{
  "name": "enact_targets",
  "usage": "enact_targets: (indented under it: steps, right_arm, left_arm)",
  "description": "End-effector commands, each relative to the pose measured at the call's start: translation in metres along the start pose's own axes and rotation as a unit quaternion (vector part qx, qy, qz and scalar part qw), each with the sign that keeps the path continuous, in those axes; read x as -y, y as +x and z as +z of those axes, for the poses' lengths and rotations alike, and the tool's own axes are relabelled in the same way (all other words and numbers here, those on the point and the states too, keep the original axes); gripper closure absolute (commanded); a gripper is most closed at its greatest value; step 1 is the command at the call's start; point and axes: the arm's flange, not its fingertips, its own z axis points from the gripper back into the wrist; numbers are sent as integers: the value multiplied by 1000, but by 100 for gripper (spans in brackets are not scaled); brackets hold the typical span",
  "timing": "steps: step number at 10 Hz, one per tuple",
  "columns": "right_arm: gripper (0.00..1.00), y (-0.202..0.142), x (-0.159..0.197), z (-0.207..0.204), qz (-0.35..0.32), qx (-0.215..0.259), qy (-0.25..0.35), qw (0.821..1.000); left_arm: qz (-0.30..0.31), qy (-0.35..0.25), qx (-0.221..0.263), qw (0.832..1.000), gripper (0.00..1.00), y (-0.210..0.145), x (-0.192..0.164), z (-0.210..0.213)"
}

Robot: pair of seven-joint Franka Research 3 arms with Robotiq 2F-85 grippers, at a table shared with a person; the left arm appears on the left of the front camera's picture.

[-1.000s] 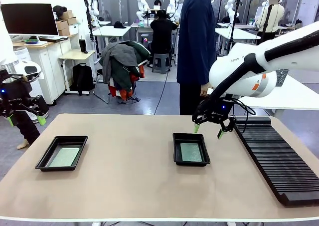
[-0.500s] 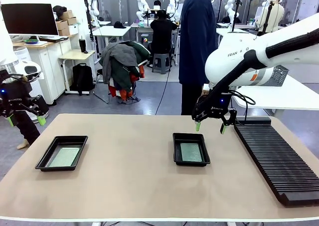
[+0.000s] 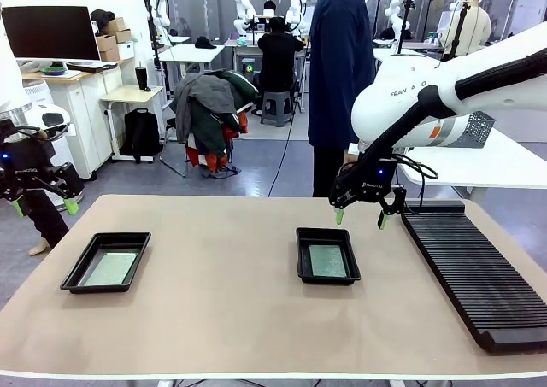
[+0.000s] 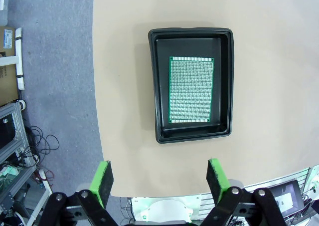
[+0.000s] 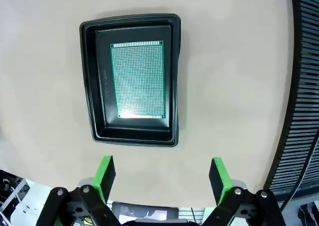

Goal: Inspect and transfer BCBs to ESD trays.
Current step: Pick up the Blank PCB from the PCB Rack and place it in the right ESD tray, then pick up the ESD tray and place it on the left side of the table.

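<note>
Two black ESD trays lie on the tan table, each with one green BCB flat inside. The left tray [image 3: 106, 261] [image 4: 191, 84] holds a BCB [image 3: 111, 268] [image 4: 190, 89]; the middle tray [image 3: 327, 255] [image 5: 132, 79] holds another BCB [image 3: 327, 260] [image 5: 139, 80]. My left gripper [image 3: 43, 205] [image 4: 158, 177] hangs open and empty beyond the table's left edge. Raised above the table just behind the middle tray, my right gripper [image 3: 359, 218] [image 5: 160, 173] is open and empty too.
A long black slotted rack [image 3: 474, 271] [image 5: 303, 86] runs along the table's right side. A person in a dark coat [image 3: 338, 79] stands at the far edge behind the middle tray. The table front between the trays is bare.
My right gripper rose a little from just over the middle tray's far rim, and the arm swung upward. The left arm stayed still.
</note>
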Motion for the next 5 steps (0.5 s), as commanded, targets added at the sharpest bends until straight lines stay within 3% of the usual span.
enact_targets:
  steps: [1, 5]
  right_arm:
    - [0, -2, 0, -1, -3, 0, 5, 1000]
    - [0, -2, 0, -1, -3, 0, 5, 1000]
  left_arm:
    - [1, -4, 4, 1000, 0, 0, 0, -2]
    - [1, -4, 4, 1000, 0, 0, 0, -2]
